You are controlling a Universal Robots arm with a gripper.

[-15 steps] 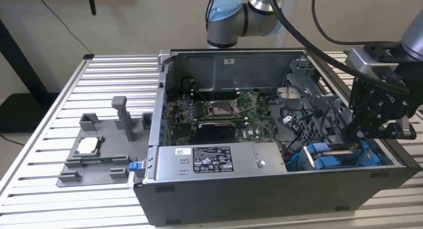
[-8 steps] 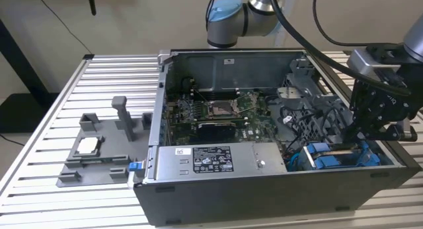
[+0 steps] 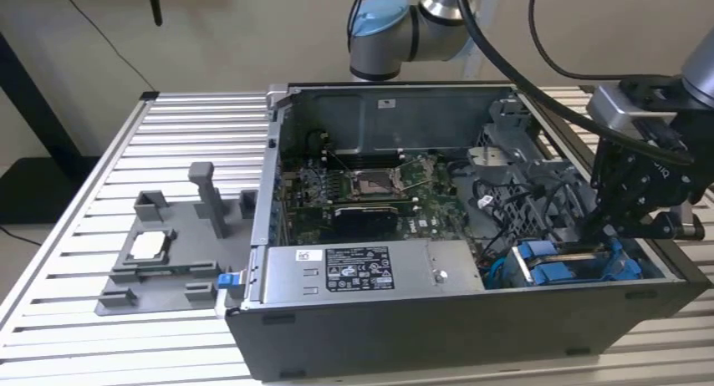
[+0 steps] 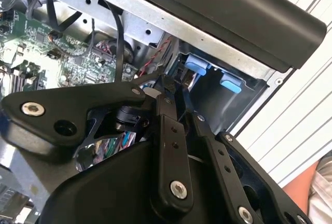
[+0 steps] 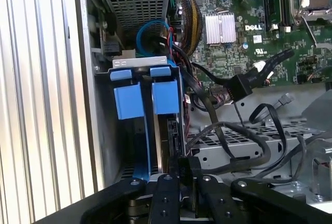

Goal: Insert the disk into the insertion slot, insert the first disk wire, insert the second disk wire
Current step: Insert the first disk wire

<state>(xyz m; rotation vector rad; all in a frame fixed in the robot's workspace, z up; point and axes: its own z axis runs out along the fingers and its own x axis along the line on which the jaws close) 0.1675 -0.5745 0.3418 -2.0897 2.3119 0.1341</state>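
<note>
Slatted metal table [image 3: 179,119], open PC case [image 3: 446,319] on it. Fingers [image 5: 171,185] are narrow, pinching the plug end of a black disk cable; the disk's sitting partway down the insertion slot [image 5: 111,151]. I'd press the plug straight into the disk, no tilt, clear of the other black cables [image 5: 228,146].

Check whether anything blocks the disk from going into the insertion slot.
Nothing visible does. The disk already sits in the insertion slot, with the gripper at its end. The black cables run beside the bay, not across it.
</note>
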